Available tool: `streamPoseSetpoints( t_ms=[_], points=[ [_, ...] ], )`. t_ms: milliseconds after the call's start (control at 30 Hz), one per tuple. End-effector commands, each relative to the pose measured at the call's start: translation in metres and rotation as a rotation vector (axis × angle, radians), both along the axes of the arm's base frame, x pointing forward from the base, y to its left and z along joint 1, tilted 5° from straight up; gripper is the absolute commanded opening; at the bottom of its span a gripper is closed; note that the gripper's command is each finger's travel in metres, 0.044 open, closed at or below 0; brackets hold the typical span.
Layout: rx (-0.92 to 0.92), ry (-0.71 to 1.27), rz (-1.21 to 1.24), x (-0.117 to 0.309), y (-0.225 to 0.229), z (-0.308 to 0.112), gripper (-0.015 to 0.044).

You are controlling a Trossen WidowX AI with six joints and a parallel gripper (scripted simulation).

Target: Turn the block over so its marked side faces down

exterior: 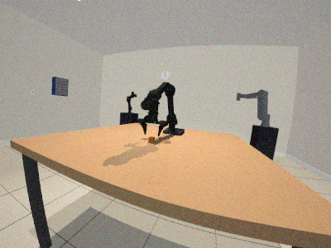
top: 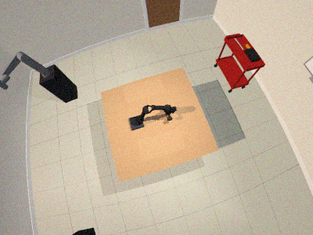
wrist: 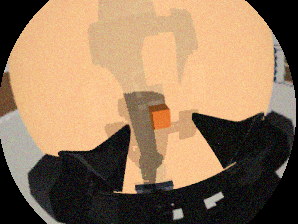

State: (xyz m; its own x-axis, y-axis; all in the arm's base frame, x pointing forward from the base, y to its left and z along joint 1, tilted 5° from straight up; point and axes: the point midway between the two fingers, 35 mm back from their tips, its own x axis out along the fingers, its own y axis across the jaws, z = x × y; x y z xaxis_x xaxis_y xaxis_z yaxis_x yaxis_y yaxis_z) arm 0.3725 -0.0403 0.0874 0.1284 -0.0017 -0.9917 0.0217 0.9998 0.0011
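A small orange block (exterior: 151, 140) (wrist: 161, 119) rests on the wooden table (top: 156, 153) (exterior: 215, 178). In the wrist view one bright orange face and a darker side toward the top of the picture show; no mark can be made out. My gripper (exterior: 151, 135) (wrist: 161, 121) is open and empty, pointing down above the block. In the exterior view its fingertips stand a little above the block, one to each side. In the wrist view the block appears between the two tips, nearer the right one. In the top view the arm mostly hides the block.
The arm's base (top: 136, 122) (exterior: 174, 131) stands on the table behind the block. The arm's shadow falls across the tabletop around the block. A red cart (top: 240, 59) and dark pedestals (top: 59, 84) (exterior: 264, 140) with other arms stand on the floor, away from the table.
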Motion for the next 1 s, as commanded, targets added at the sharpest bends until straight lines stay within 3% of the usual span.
streamPoseSetpoints(
  t_ms=[0, 400, 800, 967],
  points=[
    [-0.001, 0.014, -0.003, -0.002, 0.000, -0.011, 0.0440],
    [-0.001, 0.014, -0.003, 0.000, 0.000, -0.028, 0.0440],
    [-0.001, 0.014, -0.003, 0.000, 0.000, -0.028, 0.0125],
    [-0.001, 0.014, -0.003, 0.000, 0.000, -0.028, 0.0092]
  ],
)
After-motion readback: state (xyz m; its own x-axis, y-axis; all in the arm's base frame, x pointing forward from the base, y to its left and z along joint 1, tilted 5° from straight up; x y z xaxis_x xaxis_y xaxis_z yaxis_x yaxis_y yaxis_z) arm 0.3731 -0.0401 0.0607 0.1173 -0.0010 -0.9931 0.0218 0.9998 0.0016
